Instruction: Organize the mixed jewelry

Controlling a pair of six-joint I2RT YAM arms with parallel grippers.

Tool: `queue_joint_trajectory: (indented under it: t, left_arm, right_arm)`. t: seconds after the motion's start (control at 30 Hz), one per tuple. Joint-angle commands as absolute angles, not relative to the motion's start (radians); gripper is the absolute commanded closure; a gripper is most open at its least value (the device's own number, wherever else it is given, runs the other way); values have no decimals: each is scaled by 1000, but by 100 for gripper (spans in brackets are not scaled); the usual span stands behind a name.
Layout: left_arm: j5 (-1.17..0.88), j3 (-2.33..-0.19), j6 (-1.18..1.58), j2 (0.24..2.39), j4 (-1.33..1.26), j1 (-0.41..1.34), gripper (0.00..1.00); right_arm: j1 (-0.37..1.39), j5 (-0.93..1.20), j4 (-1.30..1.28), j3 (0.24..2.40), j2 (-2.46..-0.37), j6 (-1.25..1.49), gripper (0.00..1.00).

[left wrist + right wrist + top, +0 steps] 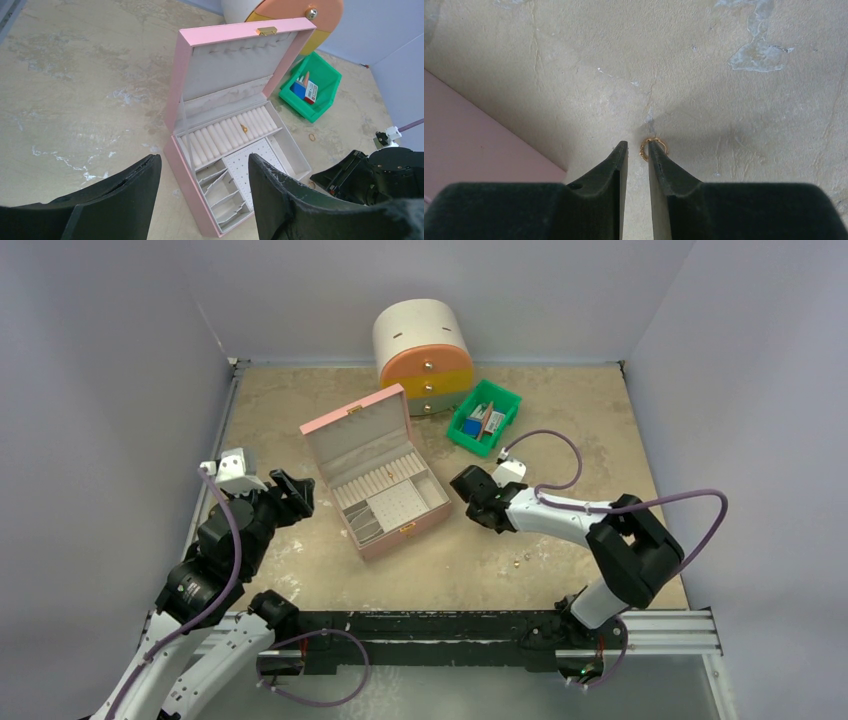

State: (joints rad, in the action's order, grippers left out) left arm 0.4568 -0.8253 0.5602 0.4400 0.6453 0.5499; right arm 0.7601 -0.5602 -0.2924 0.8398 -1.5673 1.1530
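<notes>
**While One Gold Ring Is Met at a Fingertip, Another Is Seated in the Box**

Where the bare counter lies just right of the pink jewelry box, the right end effector is held low and pointed down. Its fingers are drawn close together, with only a narrow slot left between them, and nothing is clamped. A gold ring is seen flat on the counter at the very tip of one finger. It is partly covered by that finger, and its edge reaches into the slot. A piece of the box's pink wall is caught at the left of the right wrist view.

The box is set near the middle of the counter, with its lid raised toward the far left corner. A second gold ring is lodged among the padded rolls inside it. A third gold ring is found on the counter between the green bin and the right end effector. Two small pieces are scattered nearer the front edge, to the right of the box.

The left end effector is spread wide and empty, and is held above the counter on the left side of the box. The bin is placed toward the far right corner, beside a round drawer cabinet at the far edge.
</notes>
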Motion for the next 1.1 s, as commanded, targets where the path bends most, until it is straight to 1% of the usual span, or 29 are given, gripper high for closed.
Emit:
queue_joint_trajectory:
  t: [0.0,0.67,0.87,1.07]
  left_arm:
    - [451,-842,551,438,598,541,36]
    - [451,-841,550,442,598,540,36]
    - [452,-842,551,443,598,540,36]
    - [452,-842,550,445,598,540,36]
  right_arm:
    - [753,-580,-289,888,-1578,1186,76]
    - [750,-559,-301,876,-1621,1204,78]
    - [750,-557,-317,862,-1628,1211,87]
    - [749,-555,-308,844,-1622,1174,100]
